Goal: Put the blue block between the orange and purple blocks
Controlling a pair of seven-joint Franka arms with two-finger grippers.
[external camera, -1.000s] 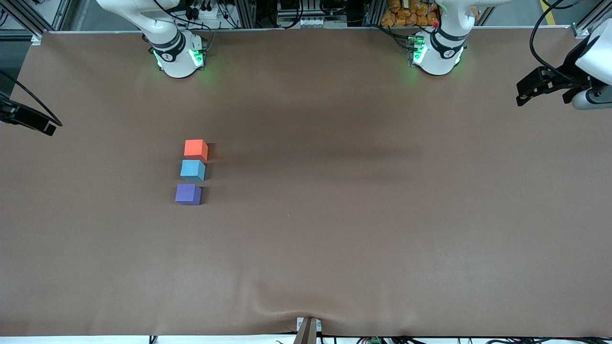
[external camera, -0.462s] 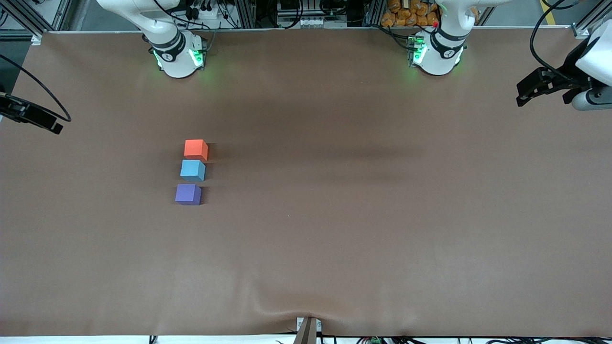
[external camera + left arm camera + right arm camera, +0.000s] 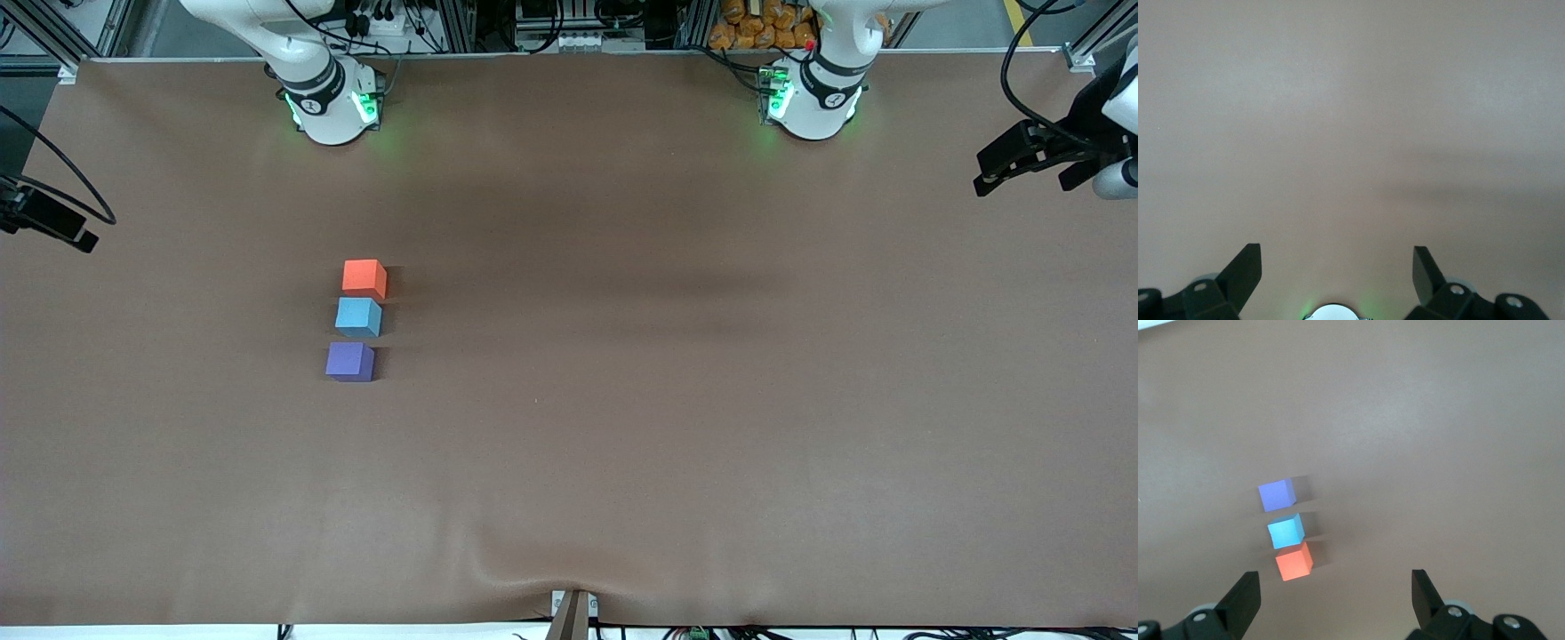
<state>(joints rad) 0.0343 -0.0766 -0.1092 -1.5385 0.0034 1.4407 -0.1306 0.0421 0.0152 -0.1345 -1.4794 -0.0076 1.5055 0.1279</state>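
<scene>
Small matte sky-blue cube (image 3: pixel 358 316) sits between orange-red cube (image 3: pixel 364 276) at twelve o'clock and violet-purple cube (image 3: pixel 349 361) at six; left gripper (image 3: pixel 1337 267) and right gripper (image 3: pixel 1335 590) wait over bench (image 3: pixel 676 391) ends, fingers released

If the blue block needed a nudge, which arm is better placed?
Right, probably: the blue block lies toward its end, and the open right pincer looks at it. The left pincer sees only bare table.

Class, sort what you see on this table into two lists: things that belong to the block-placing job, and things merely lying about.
Belongs to the job:
- small sky-blue matte cube, between the other two
- small orange-red matte cube
- small violet-purple matte cube
- right gripper, open, empty
- left gripper, open, empty, over bare cloth

Lying about:
- brown table cloth only; nothing else lies on it
</scene>
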